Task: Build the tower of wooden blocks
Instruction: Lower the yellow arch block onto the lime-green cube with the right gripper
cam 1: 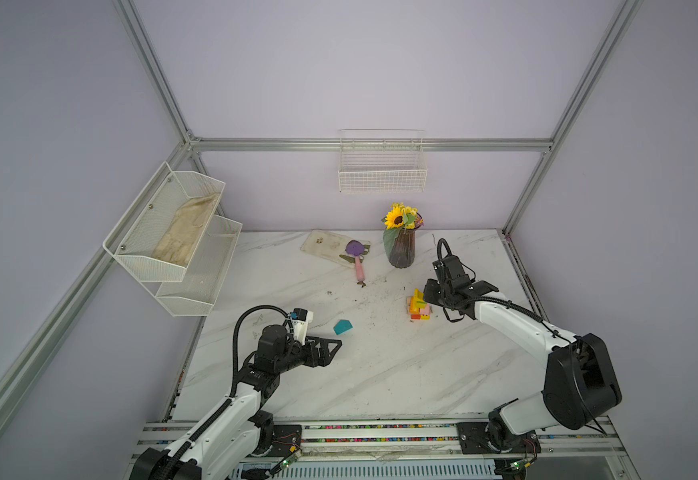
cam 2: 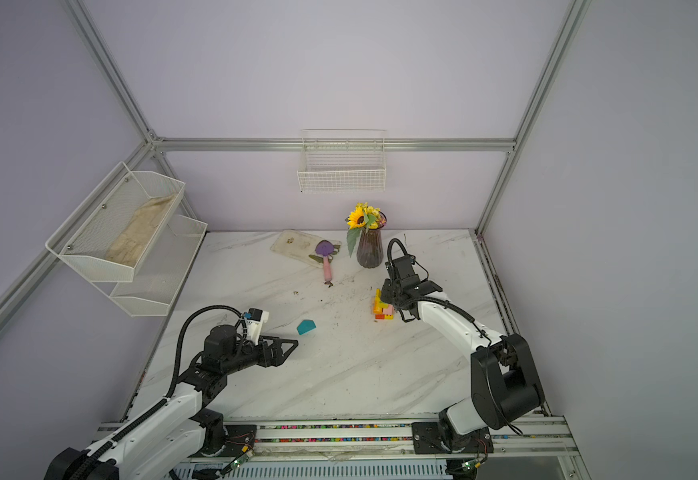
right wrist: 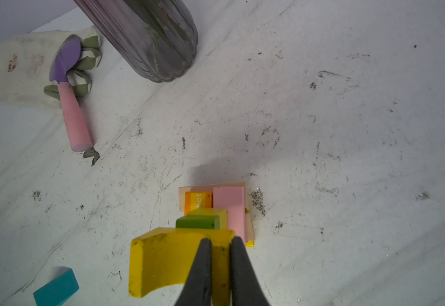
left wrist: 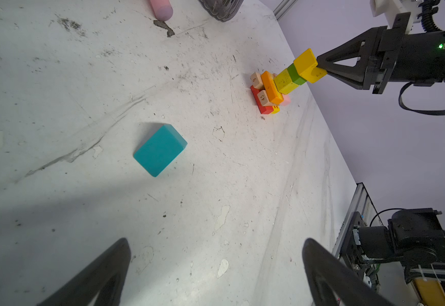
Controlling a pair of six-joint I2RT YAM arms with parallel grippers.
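1. As it stands on the right half of the counter [cam 1: 380, 374], nearer the back edge than the front edge, the tower [cam 1: 419, 308] points straight up. Its long way runs up and down.
2. It is red at the bottom, then tan, pink and orange, and then comes a yellow block with a green block [left wrist: 295, 75] on it.
3. The yellow arch [left wrist: 306, 63] is on the very top, right against the green block.
4. The right gripper [right wrist: 220, 242] pinches one end of the yellow arch between its two fingers. It reaches in from the side of the right edge.
5. The teal block [cam 1: 342, 327] lies flat by itself near the middle of the counter, well apart from the tower. Its pointy end faces about toward the back edge.
6. The left gripper [left wrist: 216, 239] has its fingers spread wide and holds nothing. It is near the teal block, on the side toward the front left corner.
7. A dark vase [cam 1: 401, 253] with a sunflower stands near the back edge. It is behind the tower, near it but not touching.
8. A purple scoop [cam 1: 357, 257] with a pink handle lies partly on a white cloth [cam 1: 324, 245] by the back edge, beside the vase on its left-edge side.
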